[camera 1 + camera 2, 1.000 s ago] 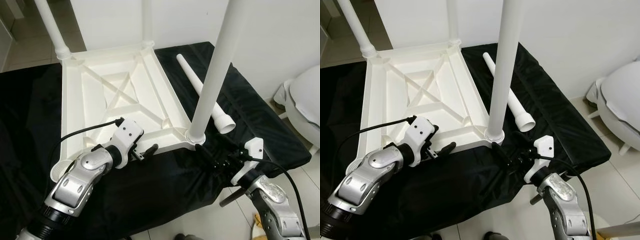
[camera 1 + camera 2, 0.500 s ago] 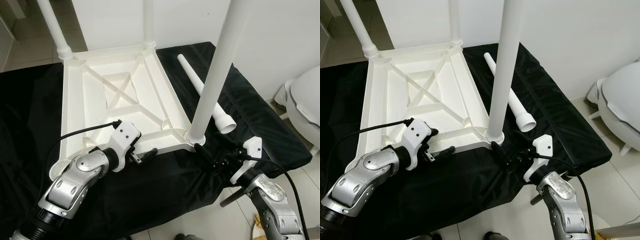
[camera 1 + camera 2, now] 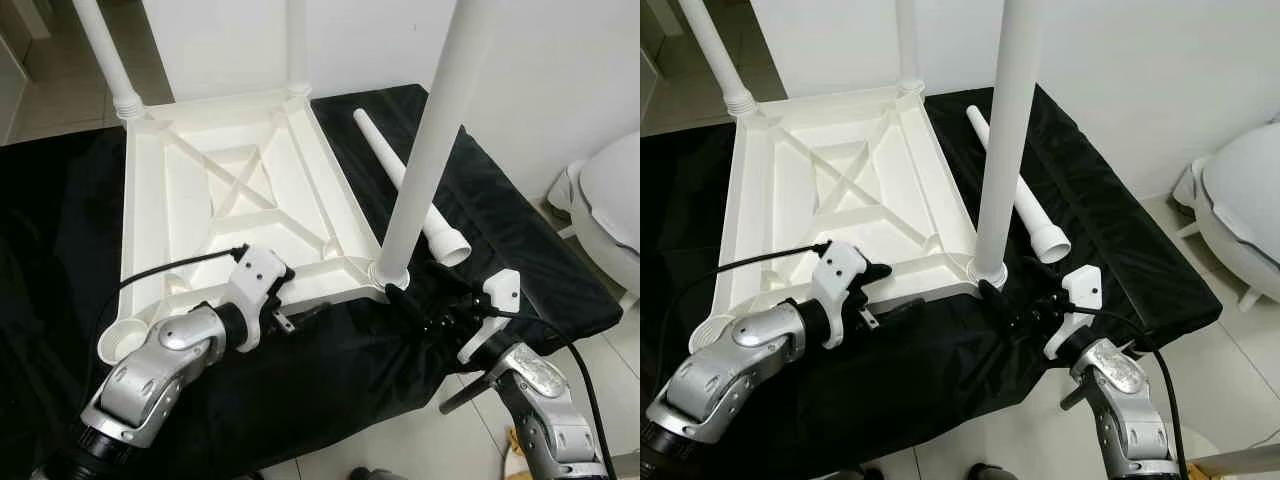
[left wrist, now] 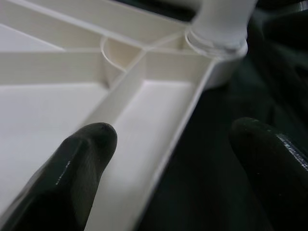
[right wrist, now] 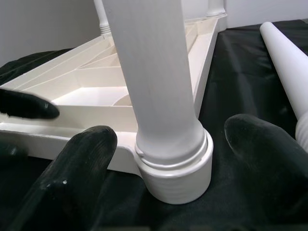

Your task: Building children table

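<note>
A white table top (image 3: 340,190) lies upside down on a black cloth (image 3: 500,210). Legs stand in its far left (image 3: 100,45), far right (image 3: 296,40) and near right (image 3: 425,160) corners. Its near left socket (image 3: 120,340) is empty. A loose white leg (image 3: 378,143) lies on the cloth to the right. My left gripper (image 3: 300,315) is open at the near rim, one finger (image 4: 82,163) over the inside and the other over the cloth. My right gripper (image 3: 415,305) is open, its fingers (image 5: 82,168) on either side of the near right leg's base (image 5: 175,163), not touching it.
A white rounded fixture (image 3: 610,200) stands on the tiled floor at the right. The cloth-covered surface ends just in front of my arms, with floor (image 3: 400,450) below its front edge. White walls close off the back and right.
My left gripper has slid a little to the right along the near rim. My right gripper has crept closer to the near right leg's base. The table top has not moved.
</note>
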`<state>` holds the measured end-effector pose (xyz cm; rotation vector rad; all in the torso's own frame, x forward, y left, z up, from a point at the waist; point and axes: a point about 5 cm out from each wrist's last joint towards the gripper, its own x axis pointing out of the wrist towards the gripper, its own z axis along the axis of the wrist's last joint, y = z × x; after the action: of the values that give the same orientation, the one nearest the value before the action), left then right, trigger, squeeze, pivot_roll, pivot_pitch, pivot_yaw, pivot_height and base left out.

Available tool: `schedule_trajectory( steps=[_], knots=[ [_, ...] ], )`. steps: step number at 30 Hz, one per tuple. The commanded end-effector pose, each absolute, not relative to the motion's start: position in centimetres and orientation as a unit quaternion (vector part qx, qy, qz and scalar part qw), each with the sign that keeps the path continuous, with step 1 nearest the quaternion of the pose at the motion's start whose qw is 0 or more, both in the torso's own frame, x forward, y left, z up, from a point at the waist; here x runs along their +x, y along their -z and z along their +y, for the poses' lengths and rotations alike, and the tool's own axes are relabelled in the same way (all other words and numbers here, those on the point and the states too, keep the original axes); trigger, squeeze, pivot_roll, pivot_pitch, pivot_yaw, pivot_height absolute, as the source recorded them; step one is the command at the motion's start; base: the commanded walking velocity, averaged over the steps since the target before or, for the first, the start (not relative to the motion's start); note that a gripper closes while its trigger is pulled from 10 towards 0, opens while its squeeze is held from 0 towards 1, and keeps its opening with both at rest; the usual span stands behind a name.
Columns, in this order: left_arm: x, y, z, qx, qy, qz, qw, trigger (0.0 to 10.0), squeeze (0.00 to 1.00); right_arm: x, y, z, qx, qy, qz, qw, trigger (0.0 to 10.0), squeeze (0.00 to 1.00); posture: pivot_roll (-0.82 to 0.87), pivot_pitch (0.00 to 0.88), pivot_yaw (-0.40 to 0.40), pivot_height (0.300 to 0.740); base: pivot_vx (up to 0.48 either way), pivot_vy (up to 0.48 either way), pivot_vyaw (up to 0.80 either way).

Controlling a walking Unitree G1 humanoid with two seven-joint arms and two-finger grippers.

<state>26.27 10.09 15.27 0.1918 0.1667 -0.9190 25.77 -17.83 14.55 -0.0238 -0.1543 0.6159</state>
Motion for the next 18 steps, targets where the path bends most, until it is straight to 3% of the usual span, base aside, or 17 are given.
schedule_trajectory(
  steps=[1,13,18],
  knots=[
    [24.8,-14.4,9.4,0.093,0.550,0.103,0.824,10.0,0.00,25.8,-14.0,-17.7,-0.018,-0.309,-0.066,0.949,10.0,0.00,-0.06,0.127,0.033,0.740,0.000,0.000,0.00],
    [26.2,-12.8,9.7,0.115,0.487,0.150,0.852,10.0,0.00,25.9,-14.0,-17.5,-0.020,-0.311,-0.067,0.948,10.0,0.00,-0.06,0.127,0.036,0.740,0.000,0.000,0.00],
    [27.5,-12.4,10.4,0.120,0.424,0.162,0.883,10.0,0.00,25.9,-14.0,-17.5,-0.021,-0.309,-0.067,0.948,10.0,0.00,-0.06,0.129,0.037,0.740,0.000,0.000,0.00]
  ],
)
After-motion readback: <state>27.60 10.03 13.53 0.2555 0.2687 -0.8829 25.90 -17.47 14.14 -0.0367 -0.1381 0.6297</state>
